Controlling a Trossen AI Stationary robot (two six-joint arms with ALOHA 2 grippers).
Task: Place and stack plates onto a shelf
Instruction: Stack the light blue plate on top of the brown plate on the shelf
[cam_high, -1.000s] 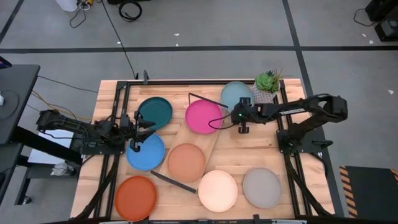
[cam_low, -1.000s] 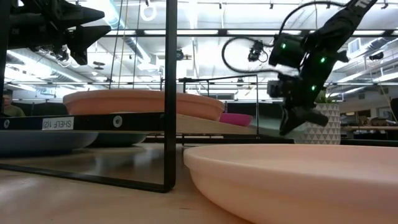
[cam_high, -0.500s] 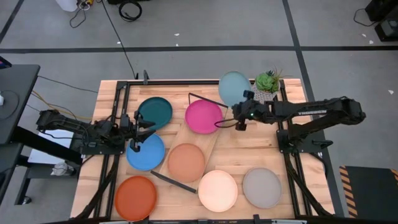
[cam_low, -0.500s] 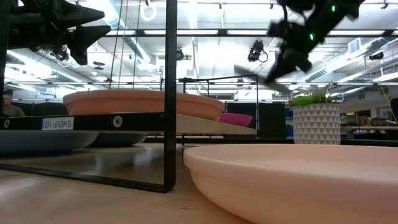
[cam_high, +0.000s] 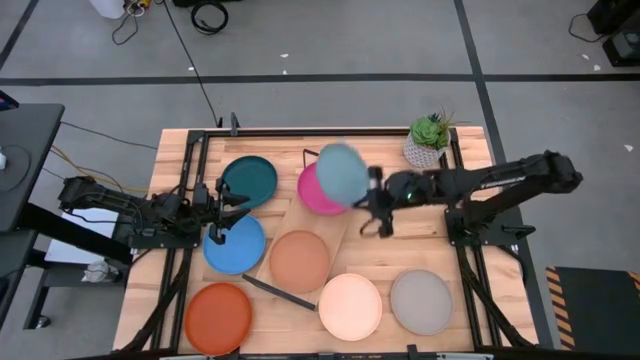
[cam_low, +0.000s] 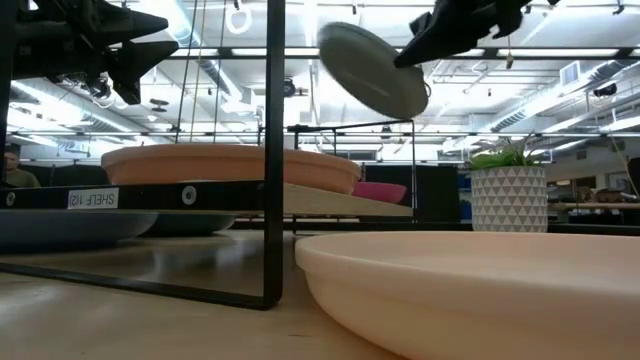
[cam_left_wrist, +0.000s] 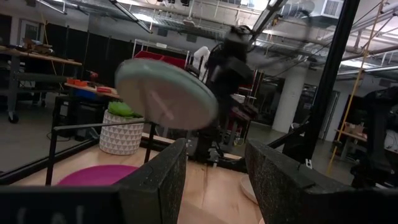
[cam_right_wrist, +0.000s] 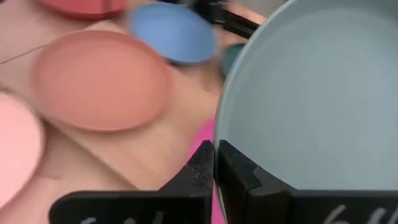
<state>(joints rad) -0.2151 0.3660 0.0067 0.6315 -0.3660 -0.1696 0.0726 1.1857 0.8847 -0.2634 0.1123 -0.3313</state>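
My right gripper (cam_high: 370, 188) is shut on the light blue plate (cam_high: 341, 172), which is up in the air over the magenta plate (cam_high: 315, 195). The low view shows that plate (cam_low: 372, 68) tilted, high above the shelf (cam_low: 330, 203). The shelf (cam_high: 335, 228) is a light wooden board with black wire ends, and the terracotta plate (cam_high: 300, 261) rests flat on it. My left gripper (cam_high: 226, 214) is open at the table's left, between the dark teal plate (cam_high: 248, 180) and the blue plate (cam_high: 235, 244). Its own view shows the fingers apart (cam_left_wrist: 214, 180). My right gripper pinches the light blue plate's rim (cam_right_wrist: 239, 146) between its two fingers (cam_right_wrist: 202, 169), one on the hollow face and one on the underside. It comes at the plate from the table's right side. The plate is lifted clear and tilted.
The orange-red plate (cam_high: 217, 317), cream plate (cam_high: 350, 306) and grey plate (cam_high: 421, 301) lie along the table's near edge. A potted plant (cam_high: 427, 140) stands at the far right corner. Black frame rails run down both sides of the table.
My right gripper has lifted the light blue plate off the table beside the potted plant and carried it up and toward the table's left. The plate now hangs tilted over the magenta plate. My left arm has kept still.
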